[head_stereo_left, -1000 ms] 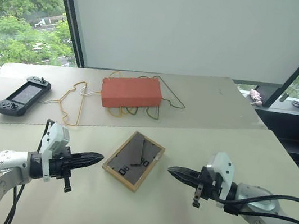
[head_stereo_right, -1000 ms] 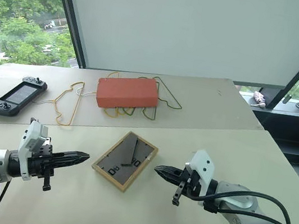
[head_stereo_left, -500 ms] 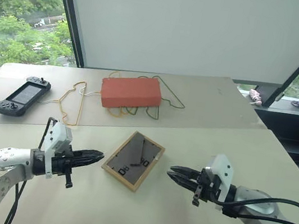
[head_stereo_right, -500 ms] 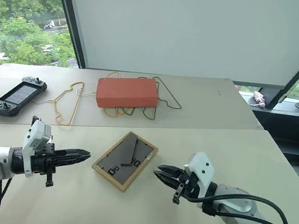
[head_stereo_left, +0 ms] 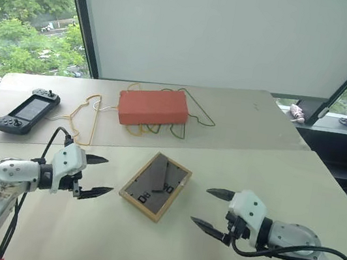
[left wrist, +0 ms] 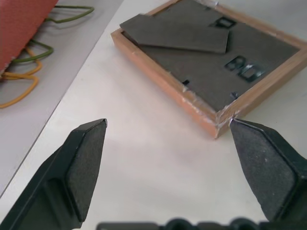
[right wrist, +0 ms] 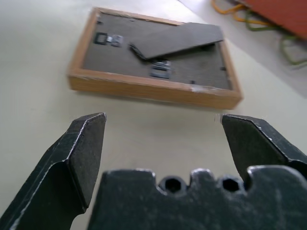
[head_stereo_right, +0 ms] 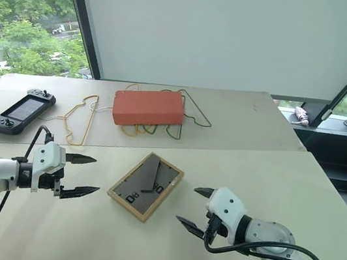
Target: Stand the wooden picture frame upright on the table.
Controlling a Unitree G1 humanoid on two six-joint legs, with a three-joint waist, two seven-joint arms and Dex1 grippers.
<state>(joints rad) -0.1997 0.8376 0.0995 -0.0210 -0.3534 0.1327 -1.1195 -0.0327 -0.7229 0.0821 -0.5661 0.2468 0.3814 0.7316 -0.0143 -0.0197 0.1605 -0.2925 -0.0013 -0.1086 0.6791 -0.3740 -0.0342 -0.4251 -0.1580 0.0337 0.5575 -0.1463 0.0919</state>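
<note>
The wooden picture frame [head_stereo_left: 155,186] lies flat, back side up, near the middle of the pale beige matte counter [head_stereo_left: 271,178]. It is a small rectangle with a light-wood rim around a grey-brown board; a darker flat stand leaf lies folded across that board, and small black clips sit along it. Its long sides run roughly from 1 o'clock to 7 o'clock in the head views.

The left gripper [head_stereo_left: 95,175] hangs at the frame's 9 o'clock, near it but not touching, its jaws spread wide, two tapered black fingers with dull, finely grained pads [left wrist: 86,163]. The right gripper [head_stereo_left: 212,209] sits at the frame's 4 o'clock, also apart from it, jaws likewise spread wide, holding nothing. In the right wrist view the frame's wooden edge lies just beyond the fingertips, with bare counter between.

Beyond the frame, at its 12 o'clock, a blocky orange-red box [head_stereo_left: 153,106] with a rough surface rests on a tangle of thin yellow and green wire hangers [head_stereo_left: 87,120]. Well off at 10 o'clock lies a black handheld game console [head_stereo_left: 27,110] with a glossy screen.
</note>
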